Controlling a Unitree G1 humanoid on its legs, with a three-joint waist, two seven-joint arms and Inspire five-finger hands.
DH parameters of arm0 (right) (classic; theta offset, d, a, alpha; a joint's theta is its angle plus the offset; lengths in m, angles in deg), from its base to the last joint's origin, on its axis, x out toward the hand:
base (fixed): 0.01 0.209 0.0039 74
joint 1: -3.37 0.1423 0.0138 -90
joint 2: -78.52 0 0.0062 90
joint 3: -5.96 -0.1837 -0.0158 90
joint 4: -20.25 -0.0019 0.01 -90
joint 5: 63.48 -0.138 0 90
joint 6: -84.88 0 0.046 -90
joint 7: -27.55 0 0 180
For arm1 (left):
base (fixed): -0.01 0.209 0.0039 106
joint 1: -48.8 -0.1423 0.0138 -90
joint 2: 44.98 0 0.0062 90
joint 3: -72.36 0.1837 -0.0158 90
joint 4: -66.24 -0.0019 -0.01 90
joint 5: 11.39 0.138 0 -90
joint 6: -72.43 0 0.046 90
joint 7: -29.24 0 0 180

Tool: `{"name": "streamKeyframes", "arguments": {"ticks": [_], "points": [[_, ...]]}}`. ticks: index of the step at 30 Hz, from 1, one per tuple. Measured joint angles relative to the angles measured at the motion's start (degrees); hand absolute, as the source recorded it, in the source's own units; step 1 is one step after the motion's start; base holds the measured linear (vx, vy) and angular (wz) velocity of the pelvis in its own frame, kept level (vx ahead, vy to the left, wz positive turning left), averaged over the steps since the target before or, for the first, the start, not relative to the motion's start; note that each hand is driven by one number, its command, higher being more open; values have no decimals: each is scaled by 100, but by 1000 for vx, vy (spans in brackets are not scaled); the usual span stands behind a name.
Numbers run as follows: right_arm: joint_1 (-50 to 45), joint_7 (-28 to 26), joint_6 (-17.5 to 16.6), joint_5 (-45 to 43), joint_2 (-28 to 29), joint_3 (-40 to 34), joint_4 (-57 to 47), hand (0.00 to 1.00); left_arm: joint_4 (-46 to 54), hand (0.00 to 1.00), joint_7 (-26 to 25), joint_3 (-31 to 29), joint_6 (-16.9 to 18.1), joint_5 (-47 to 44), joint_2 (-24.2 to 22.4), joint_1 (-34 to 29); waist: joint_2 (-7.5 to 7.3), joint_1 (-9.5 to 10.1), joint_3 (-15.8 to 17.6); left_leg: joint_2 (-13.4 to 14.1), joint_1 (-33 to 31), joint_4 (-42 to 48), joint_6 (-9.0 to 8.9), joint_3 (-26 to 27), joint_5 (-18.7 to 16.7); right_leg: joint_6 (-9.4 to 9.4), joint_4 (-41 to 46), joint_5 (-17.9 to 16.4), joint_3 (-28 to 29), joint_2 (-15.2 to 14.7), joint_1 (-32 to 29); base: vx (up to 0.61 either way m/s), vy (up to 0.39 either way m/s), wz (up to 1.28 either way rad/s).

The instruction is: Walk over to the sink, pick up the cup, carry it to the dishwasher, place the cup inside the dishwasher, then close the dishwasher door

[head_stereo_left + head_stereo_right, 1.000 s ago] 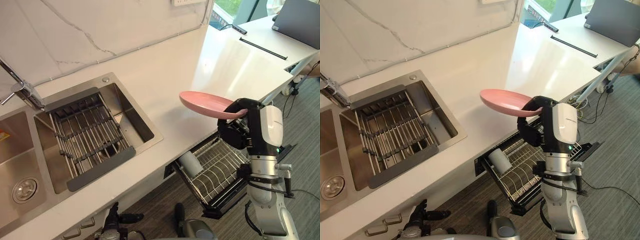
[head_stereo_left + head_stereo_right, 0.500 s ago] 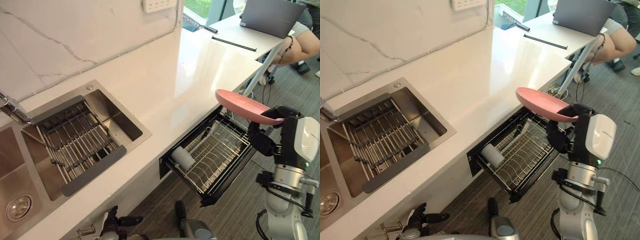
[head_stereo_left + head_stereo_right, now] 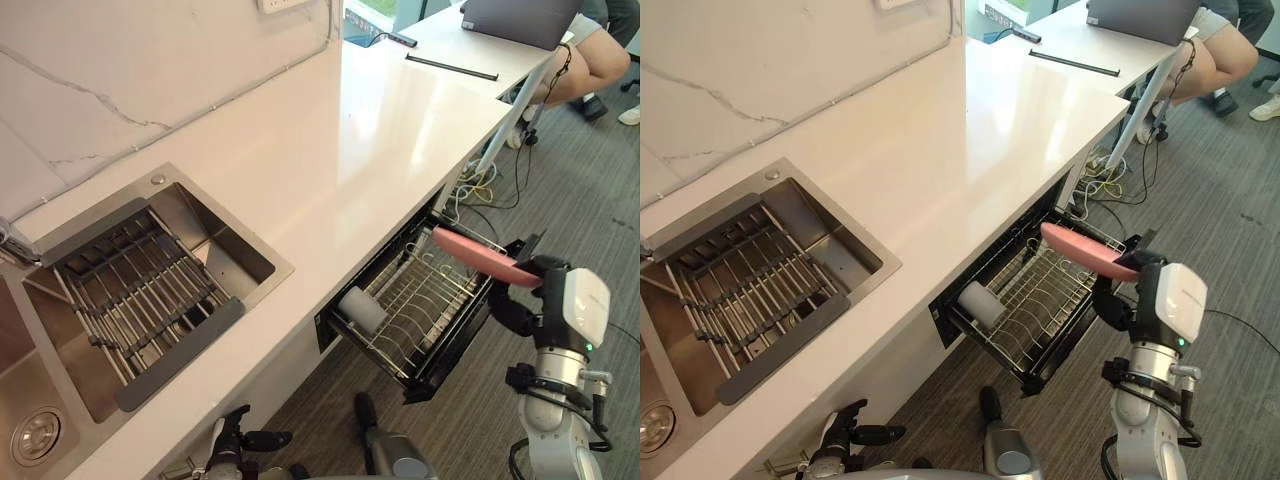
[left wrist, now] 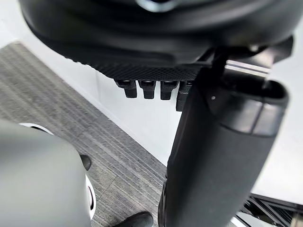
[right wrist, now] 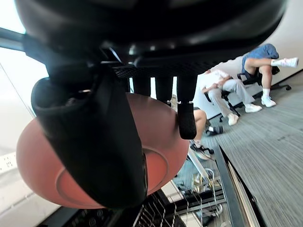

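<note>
Right hand (image 3: 508, 308), fingers (image 5: 186, 118) clamping a pink plate (image 3: 483, 257), is hovering over the dishwasher rack (image 3: 415, 305); slotting it upright comes next.

Bright daylight, glare on countertop (image 3: 400, 115)

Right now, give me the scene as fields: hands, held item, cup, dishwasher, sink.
right hand: shut on pink plate
plate: tilted, above the rack
left hand: idle, low by the counter front
cup: on its side in the rack
dishwasher: open, rack pulled out
sink: holds a drainer, no cup seen
</note>
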Motion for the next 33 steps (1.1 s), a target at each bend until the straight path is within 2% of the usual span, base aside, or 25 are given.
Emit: {"name": "streamKeyframes", "arguments": {"ticks": [4,11,19,26,30,33], "points": [[237,-53,27,-9,-220,85,337,0,113,100,-10,17,36,-4,-62,13,130,16,155,-19,-284,242,49,-80,-39,30,502,-160,-43,-56,-397,-15,-2,9],[1301,-49,117,-62,-660,314,1083,0,262,100,-71,113,161,-85,-53,331,91,54,790,7,-1011,1012,182,-341,-290,20,1357,-541,-210,-178,-1097,-85,-23,18],[2573,63,181,-299,-1121,645,1890,0,425,100,-179,109,275,-260,27,634,40,90,1307,227,-1762,1876,189,-415,-569,-11,1910,-586,-252,-121,-1719,-34,-18,2],[3688,86,244,-522,-1513,1140,3077,0,419,100,-230,111,291,-515,63,860,44,215,1453,304,-2219,2281,191,-530,-684,-23,2256,-681,-323,-116,-2128,13,-28,4],[3931,87,297,-590,-1596,1183,3366,0,384,100,-268,116,290,-588,65,973,44,336,1461,302,-2383,2357,193,-609,-687,-27,2316,-691,-384,-140,-2246,-6,-36,10],[4182,87,318,-685,-1619,1332,3627,0,380,100,-283,114,302,-614,63,974,45,349,1462,302,-2398,2371,193,-632,-686,-41,2339,-701,-409,-154,-2251,2,-16,3]]}}
